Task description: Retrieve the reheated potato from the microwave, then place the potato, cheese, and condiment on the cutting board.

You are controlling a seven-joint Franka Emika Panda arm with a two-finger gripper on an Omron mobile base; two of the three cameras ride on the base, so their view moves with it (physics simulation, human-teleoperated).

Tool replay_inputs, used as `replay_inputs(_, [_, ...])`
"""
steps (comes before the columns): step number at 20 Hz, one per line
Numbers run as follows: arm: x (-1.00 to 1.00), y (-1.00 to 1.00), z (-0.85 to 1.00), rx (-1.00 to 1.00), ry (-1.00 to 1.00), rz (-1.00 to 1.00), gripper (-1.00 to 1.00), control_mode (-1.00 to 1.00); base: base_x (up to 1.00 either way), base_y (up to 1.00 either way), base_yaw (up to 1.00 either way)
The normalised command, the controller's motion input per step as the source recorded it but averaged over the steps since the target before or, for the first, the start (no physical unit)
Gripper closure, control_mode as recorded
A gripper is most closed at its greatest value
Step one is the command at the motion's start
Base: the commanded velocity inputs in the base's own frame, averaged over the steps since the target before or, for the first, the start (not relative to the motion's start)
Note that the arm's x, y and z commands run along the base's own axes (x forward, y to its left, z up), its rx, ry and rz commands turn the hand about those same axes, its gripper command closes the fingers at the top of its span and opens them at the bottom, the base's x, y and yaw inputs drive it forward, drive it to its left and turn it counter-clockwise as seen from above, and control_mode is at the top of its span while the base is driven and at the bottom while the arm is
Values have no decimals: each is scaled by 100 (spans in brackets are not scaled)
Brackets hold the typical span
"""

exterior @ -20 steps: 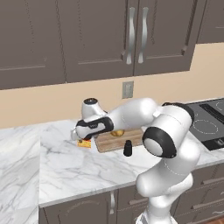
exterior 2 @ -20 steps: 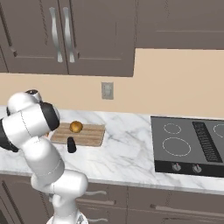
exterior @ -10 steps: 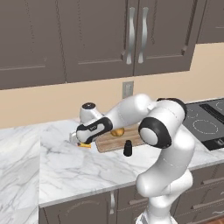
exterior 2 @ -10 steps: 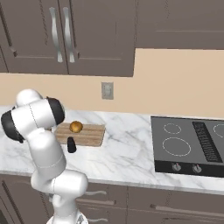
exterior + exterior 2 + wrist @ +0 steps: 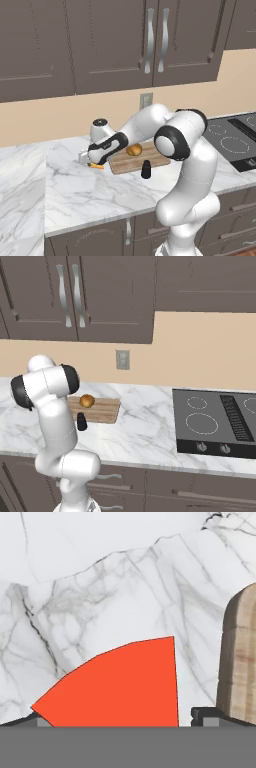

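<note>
Hand view: the two-finger gripper (image 5: 117, 718) stands spread wide, its dark tips either side of the orange-red triangular cheese wedge (image 5: 117, 684) on the white marble counter (image 5: 100, 587). Just beside it lies the light-brown wooden cutting board (image 5: 242, 662), carrying the golden-brown rounded potato (image 5: 133, 149). The small black condiment shaker (image 5: 146, 169) stands on the counter at the board's near edge.

The white arm reached forward and to its left, bent at the elbow, with the wrist turned down toward the counter. The gripper (image 5: 90, 161) was low, just above the surface, and its two fingers stood wide apart, holding nothing.
</note>
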Motion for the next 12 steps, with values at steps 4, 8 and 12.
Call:
replay_inputs(4, [7, 20, -27, -1, 0, 0, 100, -100, 0, 0, 0])
replay_inputs(8, [0, 19, -16, -1, 0, 0, 100, -100, 0, 0, 0])
replay_inputs(12, [-20, 1, 0, 0, -1, -1, 100, -100, 0, 0, 0])
